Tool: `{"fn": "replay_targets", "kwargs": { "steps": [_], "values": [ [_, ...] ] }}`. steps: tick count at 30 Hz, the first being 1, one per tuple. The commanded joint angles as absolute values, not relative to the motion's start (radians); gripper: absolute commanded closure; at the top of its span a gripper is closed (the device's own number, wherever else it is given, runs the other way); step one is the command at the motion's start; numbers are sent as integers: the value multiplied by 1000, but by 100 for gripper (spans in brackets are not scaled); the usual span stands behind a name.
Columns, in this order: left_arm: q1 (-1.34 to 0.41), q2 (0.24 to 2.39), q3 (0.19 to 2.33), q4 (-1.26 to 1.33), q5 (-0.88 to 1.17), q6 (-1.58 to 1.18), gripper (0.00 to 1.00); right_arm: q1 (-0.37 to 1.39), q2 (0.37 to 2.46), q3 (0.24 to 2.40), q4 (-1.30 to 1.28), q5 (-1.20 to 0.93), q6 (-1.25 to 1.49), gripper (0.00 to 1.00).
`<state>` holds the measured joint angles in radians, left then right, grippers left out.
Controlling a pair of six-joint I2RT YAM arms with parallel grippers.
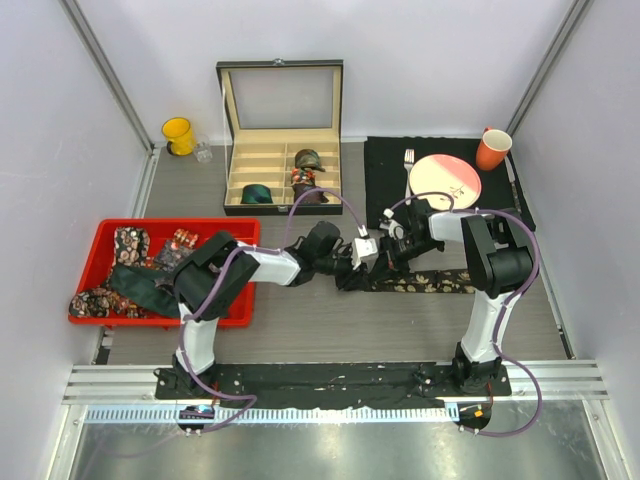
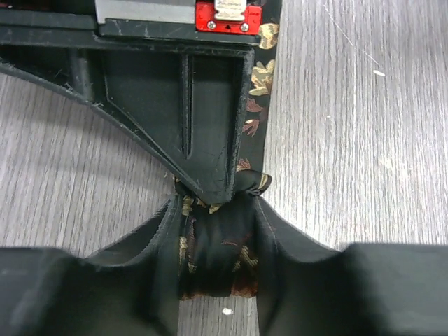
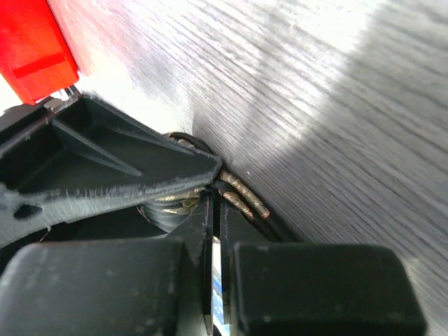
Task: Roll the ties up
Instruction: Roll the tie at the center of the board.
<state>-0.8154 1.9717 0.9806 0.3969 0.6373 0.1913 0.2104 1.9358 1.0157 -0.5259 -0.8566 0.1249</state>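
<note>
A dark floral tie (image 1: 432, 284) lies flat across the table's middle. Its left end is rolled into a small coil (image 2: 217, 255). My left gripper (image 1: 349, 272) is shut on this coil, one finger on each side (image 2: 217, 234). My right gripper (image 1: 385, 252) comes in from the opposite side and its tips (image 2: 218, 187) touch the coil's top. In the right wrist view its fingers (image 3: 215, 210) are almost together, pinching the tie's gold-threaded edge (image 3: 245, 197). The flat strip (image 2: 262, 77) runs away under it.
A red tray (image 1: 170, 225) at left holds several loose floral ties (image 1: 130, 245) and a dark green one (image 1: 140, 285). An open box (image 1: 282, 208) behind holds rolled ties (image 1: 257, 194). A black mat (image 1: 385, 170) carries a plate (image 1: 445, 182), a fork and an orange cup (image 1: 493, 150). A yellow cup (image 1: 178, 135) stands at the back left.
</note>
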Motion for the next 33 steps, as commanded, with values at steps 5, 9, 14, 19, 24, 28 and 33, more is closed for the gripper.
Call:
{"fn": "replay_targets", "kwargs": {
  "steps": [5, 9, 14, 19, 24, 28, 33],
  "values": [
    [-824, 1908, 873, 270, 552, 288, 81, 198, 1899, 1006, -520, -779, 98, 69],
    [-822, 1914, 857, 282, 537, 262, 81, 198, 1887, 977, -549, -891, 95, 66],
    [-822, 1927, 871, 298, 538, 239, 81, 207, 1919, 962, -540, -902, 86, 64],
    [-824, 1927, 873, 291, 548, 241, 81, 206, 1936, 937, -514, -870, 86, 75],
    [-822, 1925, 874, 279, 551, 242, 76, 207, 1927, 980, -498, -862, 114, 99],
    [-824, 1922, 873, 261, 555, 267, 69, 206, 1876, 1041, -546, -795, 81, 99],
    [-818, 1913, 876, 242, 574, 282, 52, 219, 1922, 1039, -584, -733, 31, 99]
  ]
}}
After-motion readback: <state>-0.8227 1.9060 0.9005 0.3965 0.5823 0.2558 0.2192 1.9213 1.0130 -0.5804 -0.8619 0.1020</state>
